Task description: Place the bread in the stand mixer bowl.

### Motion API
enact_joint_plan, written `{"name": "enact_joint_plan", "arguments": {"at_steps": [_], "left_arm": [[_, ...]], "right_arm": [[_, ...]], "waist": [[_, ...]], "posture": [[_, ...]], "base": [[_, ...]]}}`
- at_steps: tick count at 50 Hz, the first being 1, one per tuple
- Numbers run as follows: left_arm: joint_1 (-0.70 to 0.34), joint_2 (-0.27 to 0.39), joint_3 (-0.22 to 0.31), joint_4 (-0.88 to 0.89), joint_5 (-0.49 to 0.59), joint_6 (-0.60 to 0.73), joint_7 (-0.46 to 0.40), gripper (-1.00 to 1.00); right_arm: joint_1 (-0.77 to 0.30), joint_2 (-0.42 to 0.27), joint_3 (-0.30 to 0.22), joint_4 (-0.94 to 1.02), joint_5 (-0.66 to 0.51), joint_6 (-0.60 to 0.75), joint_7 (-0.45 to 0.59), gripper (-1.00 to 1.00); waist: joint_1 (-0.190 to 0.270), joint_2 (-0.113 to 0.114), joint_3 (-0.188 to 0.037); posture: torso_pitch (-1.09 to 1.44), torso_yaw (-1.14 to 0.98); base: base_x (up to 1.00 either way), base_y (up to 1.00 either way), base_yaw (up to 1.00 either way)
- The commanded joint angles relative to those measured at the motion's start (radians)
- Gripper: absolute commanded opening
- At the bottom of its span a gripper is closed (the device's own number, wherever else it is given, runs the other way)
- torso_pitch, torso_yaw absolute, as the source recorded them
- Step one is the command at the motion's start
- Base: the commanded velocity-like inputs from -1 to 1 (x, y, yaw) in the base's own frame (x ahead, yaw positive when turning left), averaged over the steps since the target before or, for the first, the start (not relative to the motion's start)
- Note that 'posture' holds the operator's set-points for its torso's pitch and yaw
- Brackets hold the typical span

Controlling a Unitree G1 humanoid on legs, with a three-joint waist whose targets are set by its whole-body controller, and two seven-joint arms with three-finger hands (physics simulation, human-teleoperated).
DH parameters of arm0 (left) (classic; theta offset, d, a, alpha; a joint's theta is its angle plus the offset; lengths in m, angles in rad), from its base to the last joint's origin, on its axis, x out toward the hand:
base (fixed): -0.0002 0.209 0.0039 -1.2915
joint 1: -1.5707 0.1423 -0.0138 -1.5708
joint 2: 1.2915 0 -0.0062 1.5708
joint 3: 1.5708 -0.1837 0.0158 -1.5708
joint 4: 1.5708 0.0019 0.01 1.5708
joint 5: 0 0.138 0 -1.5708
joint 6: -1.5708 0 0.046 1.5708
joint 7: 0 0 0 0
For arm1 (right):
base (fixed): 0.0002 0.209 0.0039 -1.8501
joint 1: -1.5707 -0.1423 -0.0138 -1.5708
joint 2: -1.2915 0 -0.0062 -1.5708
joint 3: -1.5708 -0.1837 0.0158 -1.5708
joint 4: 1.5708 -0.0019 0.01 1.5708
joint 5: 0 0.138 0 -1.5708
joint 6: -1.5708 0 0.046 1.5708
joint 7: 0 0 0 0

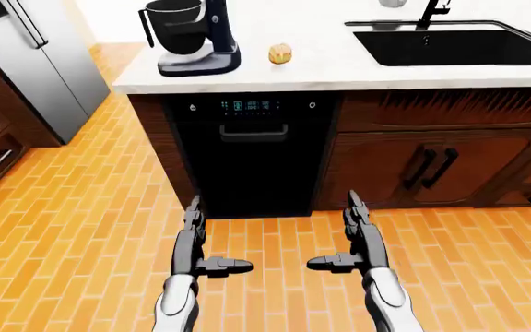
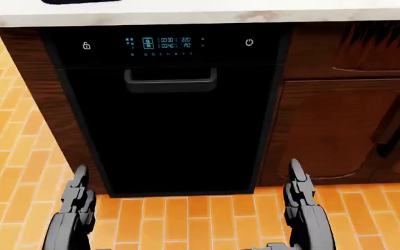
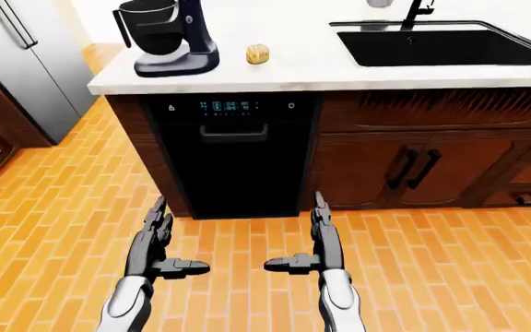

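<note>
A small bread roll point(image 1: 280, 54) — rounded, golden-tan with a paler band across its middle — sits alone on the white countertop point(image 1: 339, 72) in the left-eye view, just right of the stand mixer point(image 1: 194, 36) and apart from it. The mixer is dark, its bowl point(image 1: 173, 28) seated under the head with a handle jutting to the view's left; the top of the machine is cut off by the frame, and the bowl's inside cannot be made out. To the right a black sink point(image 1: 459, 45) is set into the counter, its faucet point(image 1: 430, 12) clipped at the upper edge.

Below the counter stands a black dishwasher point(image 1: 252, 155) with a lit control strip and a bar handle; the digits are too small to read. Dark wood cabinet doors point(image 1: 427, 162) with black pulls run to the right, and a steel refrigerator point(image 1: 40, 66) is partly cropped at the left.

Over the orange brick floor point(image 1: 62, 228) the left hand point(image 1: 201, 242) and right hand point(image 1: 353, 238) hover low, well short of the counter — fingers spread apart and straight, thumbs turned toward each other, nothing held. In the head view the fingers rise well up from the bottom edge, and only the mixer's dark base shows at the top edge; the roll does not appear there.
</note>
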Motion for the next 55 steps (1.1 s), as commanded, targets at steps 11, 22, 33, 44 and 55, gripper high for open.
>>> {"name": "enact_joint_plan", "arguments": {"at_steps": [11, 22, 33, 44, 55], "left_arm": [[-0.069, 0.011, 0.028, -0.167, -0.030, 0.062, 0.005, 1.00], [-0.183, 0.029, 0.024, -0.307, 0.003, 0.230, 0.035, 1.00], [-0.243, 0.048, 0.052, -0.443, -0.019, 0.367, 0.039, 1.00], [-0.243, 0.056, 0.064, -0.487, -0.047, 0.406, 0.051, 1.00], [-0.233, 0.059, 0.073, -0.470, -0.055, 0.382, 0.053, 1.00]], "right_arm": [[-0.033, -0.017, -0.013, -0.276, -0.071, 0.044, -0.011, 1.00], [-0.105, -0.028, -0.022, -0.411, -0.094, 0.151, -0.006, 1.00], [-0.183, -0.047, -0.032, -0.558, -0.127, 0.311, 0.020, 1.00], [-0.198, -0.045, -0.027, -0.577, -0.143, 0.338, 0.020, 1.00], [-0.190, -0.040, -0.016, -0.569, -0.174, 0.342, 0.012, 1.00]], "waist": [[0.009, -0.006, -0.076], [0.008, -0.005, -0.092], [0.007, -0.005, -0.088], [0.007, 0.003, -0.061], [0.002, 0.010, -0.080]], "posture": [[0.00, 0.00], [0.00, 0.00], [0.00, 0.00], [0.00, 0.00], [0.00, 0.00]], "base": [[0.00, 0.00, 0.00], [0.00, 0.00, 0.00], [0.00, 0.00, 0.00], [0.09, 0.00, 0.00], [0.04, 0.04, 0.00]]}}
